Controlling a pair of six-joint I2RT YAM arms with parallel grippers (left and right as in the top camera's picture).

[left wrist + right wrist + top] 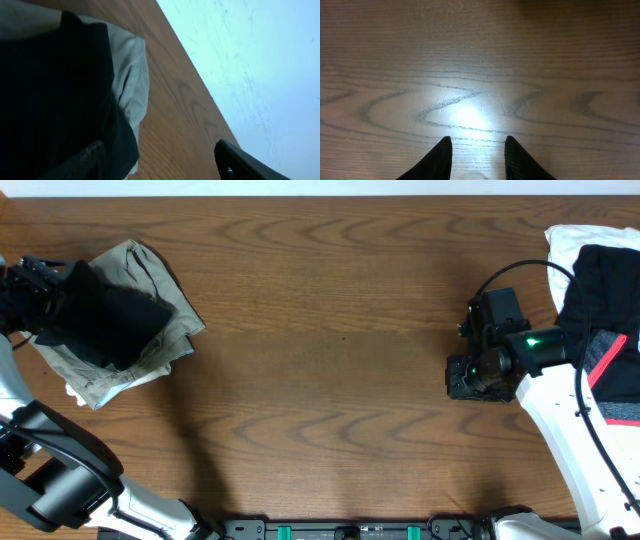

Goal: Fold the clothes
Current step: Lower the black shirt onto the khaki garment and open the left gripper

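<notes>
Two heaps of clothes are seen from overhead on the wooden table [330, 330], well apart at its left and right ends. At the left, a plain black garment [105, 320] is laid crumpled on an olive-grey garment [160, 275], under which a scrap of white cloth [72, 392] is mostly hidden. The left gripper [30, 280] is held at the black garment's left edge, where dark against dark makes its jaws hard to make out. At the right, a white garment [580, 240] is cut off by the frame edge, and a second black garment [600, 280] and a black piece with a pink-red band [610, 350] are laid on it; part of this heap is covered by the right arm. The right gripper [468, 375] is held over bare wood, apart from the clothes. From the left wrist, the left gripper's jaws are shown spread wide, with one finger [82, 160] against the black garment's edge and that edge, some of the olive-grey garment and bare table between the two. From the right wrist, the right gripper's fingers [437, 160] are shown parted, with nothing gripped and bare, glare-lit wood between them.
</notes>
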